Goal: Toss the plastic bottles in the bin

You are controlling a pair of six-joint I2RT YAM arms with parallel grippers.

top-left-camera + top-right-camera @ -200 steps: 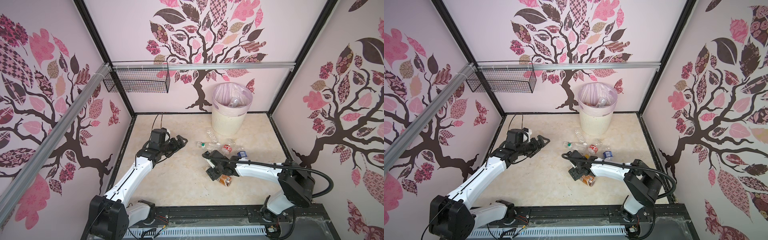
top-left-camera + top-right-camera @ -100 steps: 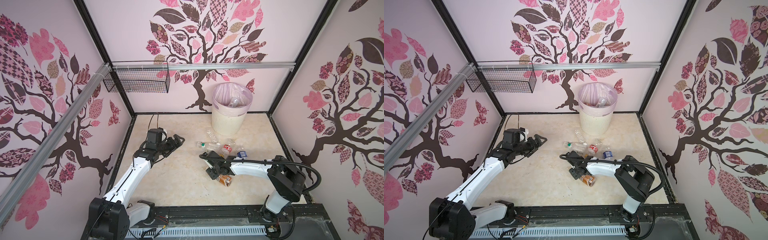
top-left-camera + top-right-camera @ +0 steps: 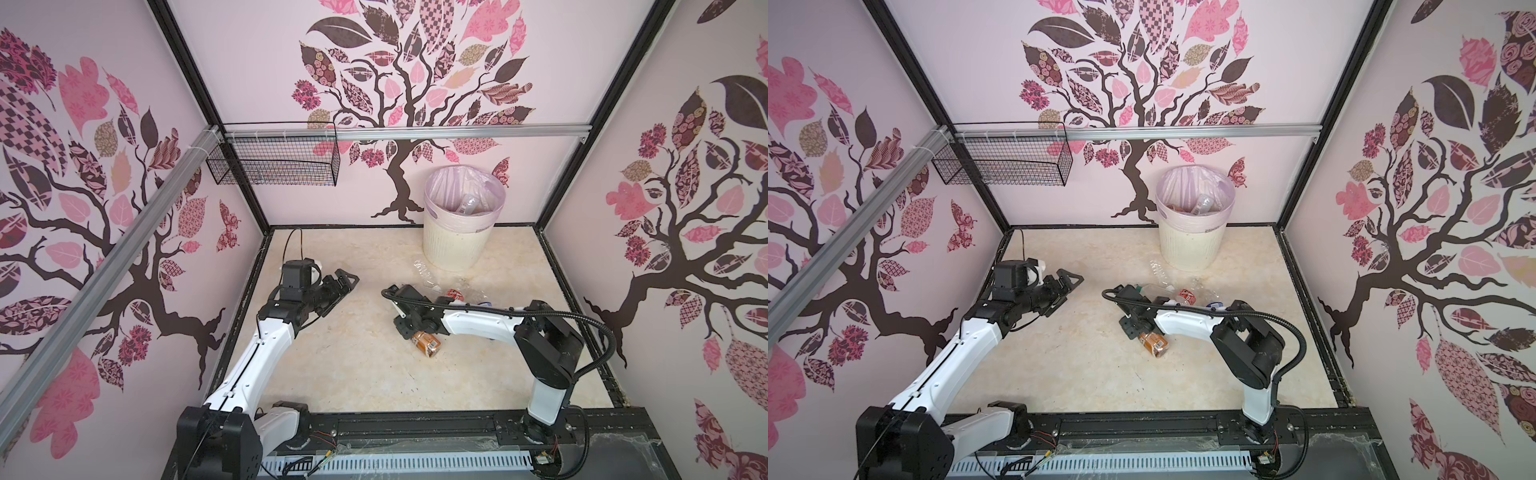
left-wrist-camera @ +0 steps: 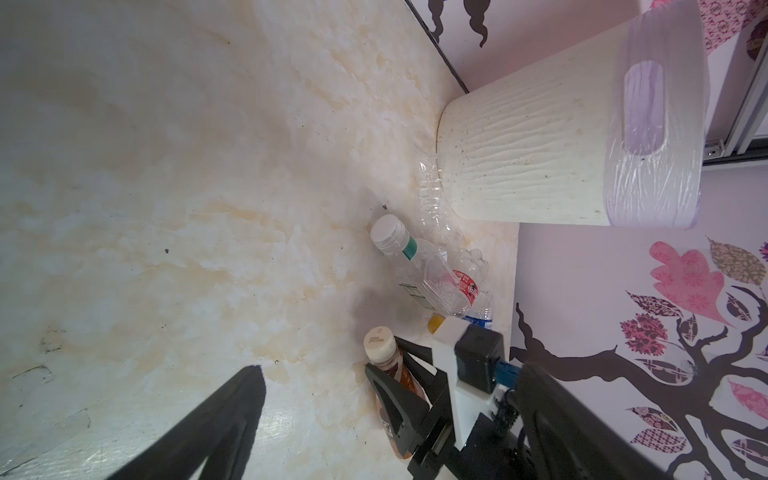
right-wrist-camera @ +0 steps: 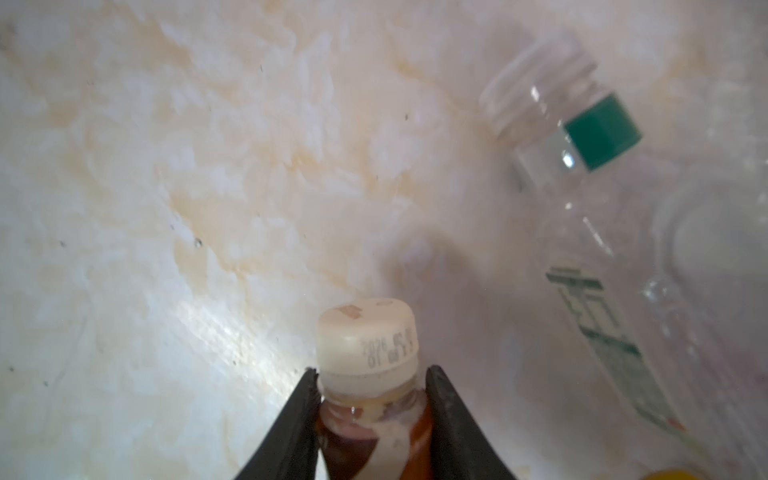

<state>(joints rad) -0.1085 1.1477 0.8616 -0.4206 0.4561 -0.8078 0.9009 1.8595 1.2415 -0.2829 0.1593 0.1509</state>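
A brown-labelled bottle with a cream cap lies on the floor. My right gripper is shut on its neck, a finger on each side. Beside it lie more plastic bottles: a clear one with a green band, a red-labelled one, a blue-labelled one and a crushed clear one. The cream ribbed bin stands at the back wall with bottles inside. My left gripper hangs open and empty, left of the pile.
A black wire basket hangs on the aluminium rail at the back left. Patterned walls close in three sides. Bare marble floor lies between the arms and in front of the bottles.
My right gripper has closed onto the brown-labelled bottle's neck. Its arm has reached out a little. The left arm has shifted slightly left and back, still open.
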